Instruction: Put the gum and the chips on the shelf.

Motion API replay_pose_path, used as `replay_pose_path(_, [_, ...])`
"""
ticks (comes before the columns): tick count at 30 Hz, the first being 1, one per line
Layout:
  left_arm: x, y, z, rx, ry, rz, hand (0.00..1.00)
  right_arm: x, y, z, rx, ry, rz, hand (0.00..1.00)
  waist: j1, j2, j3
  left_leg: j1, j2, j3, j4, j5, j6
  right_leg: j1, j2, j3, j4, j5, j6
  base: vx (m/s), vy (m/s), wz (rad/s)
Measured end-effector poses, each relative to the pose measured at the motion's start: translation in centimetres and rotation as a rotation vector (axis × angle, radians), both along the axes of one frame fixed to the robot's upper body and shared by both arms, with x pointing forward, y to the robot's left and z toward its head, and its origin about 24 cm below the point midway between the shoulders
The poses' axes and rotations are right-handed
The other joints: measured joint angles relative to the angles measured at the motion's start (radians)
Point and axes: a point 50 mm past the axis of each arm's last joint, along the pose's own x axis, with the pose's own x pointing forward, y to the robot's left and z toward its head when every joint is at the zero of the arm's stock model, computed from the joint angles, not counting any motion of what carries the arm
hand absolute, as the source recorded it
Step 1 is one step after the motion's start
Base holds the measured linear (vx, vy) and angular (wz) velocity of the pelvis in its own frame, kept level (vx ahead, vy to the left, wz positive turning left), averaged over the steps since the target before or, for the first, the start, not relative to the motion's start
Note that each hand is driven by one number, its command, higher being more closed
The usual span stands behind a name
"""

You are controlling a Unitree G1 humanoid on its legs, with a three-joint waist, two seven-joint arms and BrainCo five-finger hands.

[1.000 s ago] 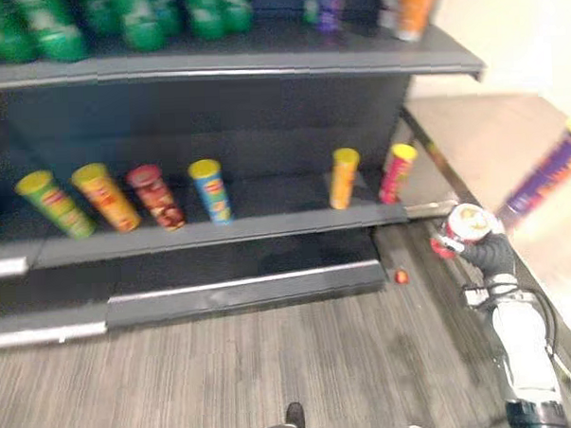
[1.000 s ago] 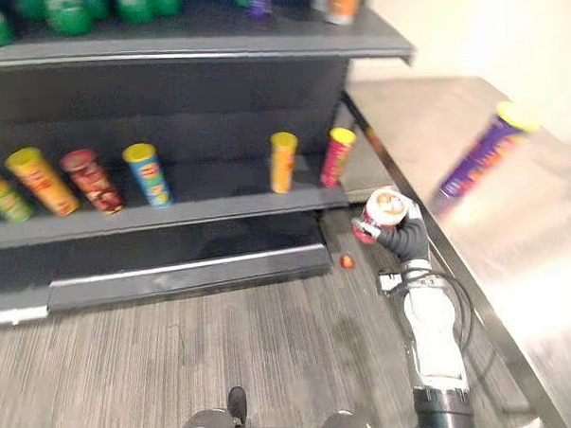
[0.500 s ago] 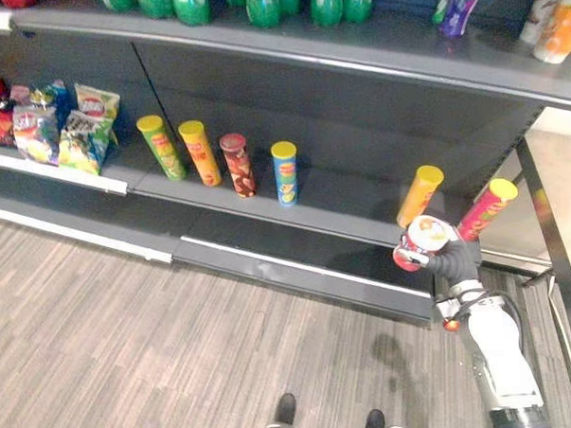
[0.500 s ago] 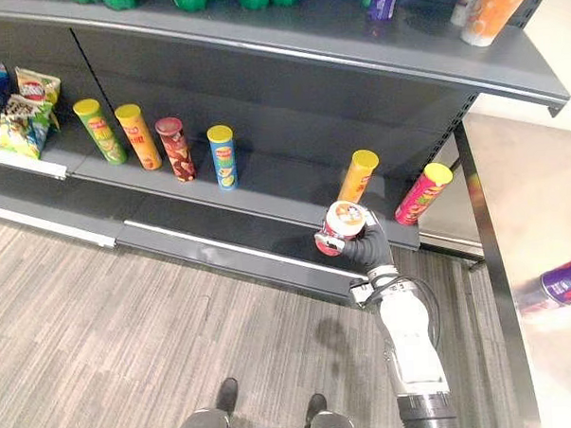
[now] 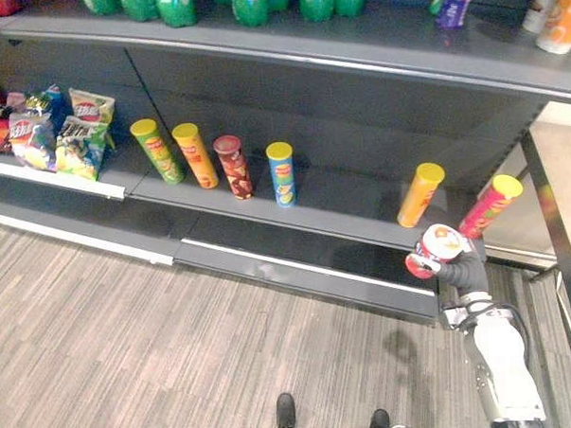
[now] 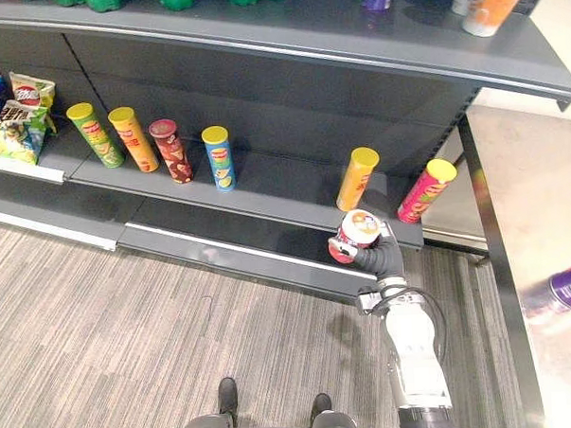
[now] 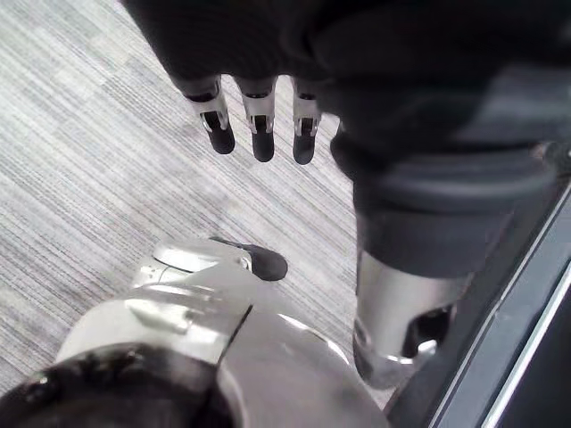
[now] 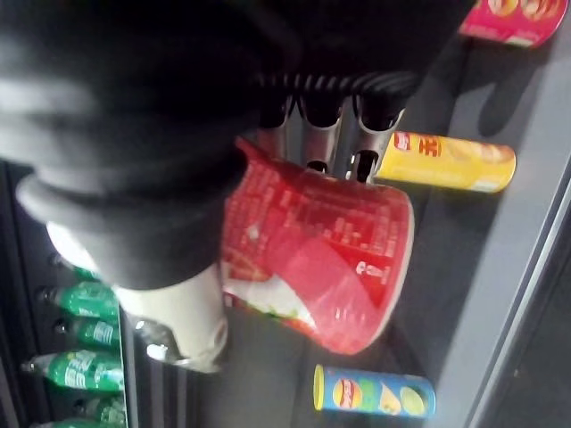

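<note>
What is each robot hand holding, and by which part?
The right hand grips a red gum tub, fingers curled round its side. The left hand holds nothing.

**TALLY: 6 CHIP CANS IN ROW, PLUS GUM TUB, BOTTLES & BAGS**

Cans standing in the row: 6.
- Blue can (image 5: 281, 173): 1.
- Left of blue can: 3, namely green can (image 5: 157, 151), orange can (image 5: 195, 155) and dark-red can (image 5: 231, 166).
- Well right of blue can: 2, namely yellow can (image 5: 420, 195) and pink can (image 5: 489, 206).

Red gum tub (image 5: 440, 249): 1, right of blue can, nearer the camera.

Purple bottle (image 5: 456, 0): 1, above-right of blue can. Orange bottle (image 5: 560, 20): 1, further right.

Chip bags (image 5: 78, 138), far left of blue can, and green bottles (image 5: 250, 2), above it: qty unclear, both cut off.
</note>
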Motion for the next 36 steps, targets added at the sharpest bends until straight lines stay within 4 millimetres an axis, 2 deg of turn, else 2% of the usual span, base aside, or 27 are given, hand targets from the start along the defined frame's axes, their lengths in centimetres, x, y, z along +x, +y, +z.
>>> replay_pose_path(5, [0.5, -0.1, 0.0, -0.001, -0.009, -0.013, 0.00, 1.6, -0.1, 2.5, -0.027, -0.094, -0.005, 1.00, 0.000, 0.001, -0.002, 0.019, -0.001, 0.033, 0.000, -0.001, 0.005, 0.004, 0.000, 0.031, -0.013, 0.015, 0.000, 0.04, 0.010, -0.19])
replay_pose_path(8, [1.2, -0.2, 0.1, -0.003, -0.020, -0.048, 0.00, 3.0, -0.1, 5.0, -0.053, -0.183, 0.013, 1.00, 0.003, 0.002, -0.004, 0.032, -0.002, 0.033, -0.001, -0.001, 0.005, 0.024, 0.001, 0.033, -0.025, 0.020, 0.003, 0.05, 0.007, 0.01])
replay_pose_path(9, [1.3, -0.2, 0.1, -0.003, -0.021, -0.050, 0.00, 3.1, -0.1, 5.3, -0.056, -0.191, 0.015, 1.00, 0.003, 0.002, -0.005, 0.033, -0.002, 0.033, -0.001, -0.001, 0.005, 0.026, 0.001, 0.033, -0.027, 0.021, 0.003, 0.03, 0.003, 0.04])
replay_pose_path(11, [1.5, -0.4, 0.1, -0.005, -0.023, -0.071, 0.00, 4.2, -0.1, 7.6, -0.059, -0.268, 0.019, 1.00, 0.004, 0.005, -0.008, 0.041, -0.002, 0.035, -0.001, -0.001, 0.005, 0.035, 0.002, 0.034, -0.031, 0.021, 0.004, 0.00, 0.000, 0.00])
replay_pose_path(15, [1.3, -0.6, 0.0, -0.010, -0.007, -0.092, 0.00, 5.8, 0.0, 10.0, -0.069, -0.326, 0.019, 1.00, 0.007, 0.007, -0.013, 0.048, 0.003, 0.050, -0.001, -0.001, 0.005, 0.036, 0.008, 0.049, -0.039, 0.035, -0.004, -0.02, -0.002, -0.13])
replay_pose_path(21, [1.1, -0.5, -0.1, -0.013, 0.003, -0.092, 0.00, 8.8, -1.1, 15.9, -0.113, -0.427, -0.008, 1.00, 0.017, 0.004, -0.016, 0.047, 0.013, 0.060, -0.002, 0.003, 0.010, 0.038, 0.019, 0.061, -0.068, 0.065, -0.011, -0.05, -0.007, -0.10])
replay_pose_path(24, [0.8, -0.5, -0.1, -0.016, 0.018, -0.089, 0.00, 10.1, -1.5, 18.8, -0.081, -0.461, -0.020, 1.00, 0.029, -0.005, -0.030, 0.046, 0.022, 0.060, -0.002, 0.008, 0.005, 0.038, 0.029, 0.062, -0.073, 0.070, -0.018, 0.00, 0.000, 0.00])
replay_pose_path(26, [0.7, -0.4, -0.1, -0.019, 0.016, -0.080, 0.00, 10.9, -0.8, 21.0, -0.102, -0.487, 0.000, 1.00, 0.031, -0.009, -0.033, 0.045, 0.029, 0.059, -0.002, 0.011, 0.001, 0.039, 0.037, 0.062, -0.080, 0.071, -0.020, -0.01, -0.016, -0.01])
replay_pose_path(30, [0.8, -0.4, -0.1, -0.026, 0.016, -0.075, 0.00, 12.7, 0.1, 23.5, -0.119, -0.472, 0.011, 1.00, 0.033, -0.010, -0.034, 0.043, 0.033, 0.056, -0.003, 0.015, 0.000, 0.038, 0.043, 0.061, -0.082, 0.072, -0.021, 0.00, 0.000, 0.00])
replay_pose_path(32, [0.8, -0.4, -0.1, -0.027, 0.013, -0.076, 0.00, 13.7, -0.2, 24.6, -0.105, -0.436, -0.009, 1.00, 0.039, -0.013, -0.035, 0.033, 0.034, 0.051, -0.003, 0.018, 0.000, 0.032, 0.044, 0.059, -0.085, 0.074, -0.022, -0.01, -0.006, 0.06])
replay_pose_path(36, [1.1, -0.3, -0.1, -0.034, 0.000, -0.052, 0.00, 15.2, -0.6, 25.6, -0.076, -0.360, -0.040, 1.00, 0.058, -0.023, -0.032, 0.025, 0.036, 0.048, -0.003, 0.020, -0.001, 0.033, 0.048, 0.056, -0.103, 0.086, -0.027, 0.01, -0.004, 0.02])
